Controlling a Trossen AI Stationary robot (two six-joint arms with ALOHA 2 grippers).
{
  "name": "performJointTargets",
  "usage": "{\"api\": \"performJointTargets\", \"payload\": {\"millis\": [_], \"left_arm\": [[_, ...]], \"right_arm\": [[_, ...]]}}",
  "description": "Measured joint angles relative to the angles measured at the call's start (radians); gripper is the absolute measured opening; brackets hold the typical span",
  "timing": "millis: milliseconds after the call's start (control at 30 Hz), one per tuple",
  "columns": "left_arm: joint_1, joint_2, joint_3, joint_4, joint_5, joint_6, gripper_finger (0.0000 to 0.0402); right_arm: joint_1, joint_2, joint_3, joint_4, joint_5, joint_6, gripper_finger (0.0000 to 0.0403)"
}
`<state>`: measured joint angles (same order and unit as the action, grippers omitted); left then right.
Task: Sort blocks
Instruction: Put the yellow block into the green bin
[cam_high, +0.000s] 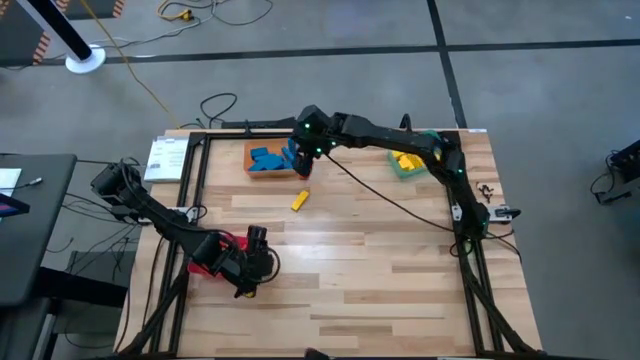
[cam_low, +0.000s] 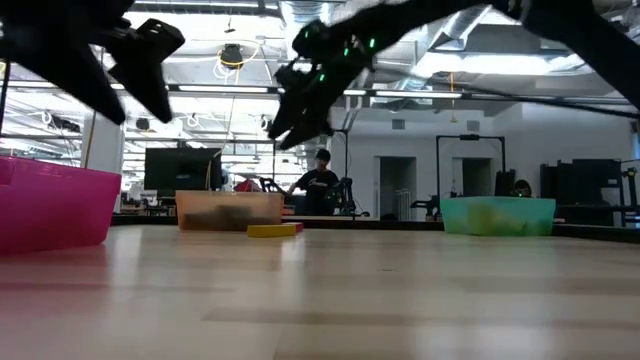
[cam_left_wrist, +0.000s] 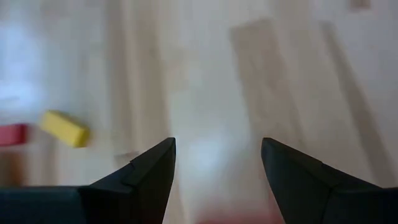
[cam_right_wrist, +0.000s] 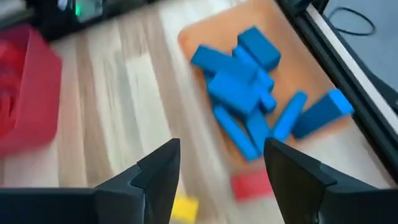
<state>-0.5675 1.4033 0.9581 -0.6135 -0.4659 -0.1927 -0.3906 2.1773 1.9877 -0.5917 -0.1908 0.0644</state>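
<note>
The right gripper (cam_right_wrist: 221, 180) is hovering with fingers apart, empty, beside the orange bin (cam_high: 255, 150) holding blue blocks (cam_right_wrist: 249, 93). A yellow block (cam_high: 300, 201) and red block (cam_right_wrist: 252, 185) are lying just beside that bin, awaiting pickup. The left gripper (cam_left_wrist: 217, 180) is moving, fingers apart, well away.

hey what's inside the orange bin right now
The orange bin holds a loose heap of blue blocks, several overlapping. Anything beneath the heap is covered. A red block lies on the table just outside it, near the open right end effector.
</note>
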Motion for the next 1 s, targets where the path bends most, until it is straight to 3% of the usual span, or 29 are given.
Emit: {"api": "performJointTargets", "payload": {"millis": [200, 333, 700, 800, 1000], "left_arm": [[0.048, 0.003, 0.000, 0.002, -0.189, -0.104, 0.0234], [0.102, 0.004, -0.043, 0.078, -0.236, -0.149, 0.0234], [0.321, 0.005, -0.329, 0.581, -0.174, -0.161, 0.0234], [0.387, 0.005, -0.376, 0.692, -0.095, -0.188, 0.0234], [0.490, 0.005, -0.403, 0.740, -0.032, -0.199, 0.0234]], "right_arm": [[0.068, -0.132, 0.000, -0.284, 0.122, -0.035, 0.0244], [0.122, -0.218, 0.000, -0.467, 0.165, 0.002, 0.0243], [0.341, -0.323, 0.000, -0.877, 0.307, 0.156, 0.0243], [0.414, -0.326, 0.000, -0.924, 0.335, 0.208, 0.0243], [0.564, -0.326, 0.000, -0.923, 0.413, 0.285, 0.0243]]}}
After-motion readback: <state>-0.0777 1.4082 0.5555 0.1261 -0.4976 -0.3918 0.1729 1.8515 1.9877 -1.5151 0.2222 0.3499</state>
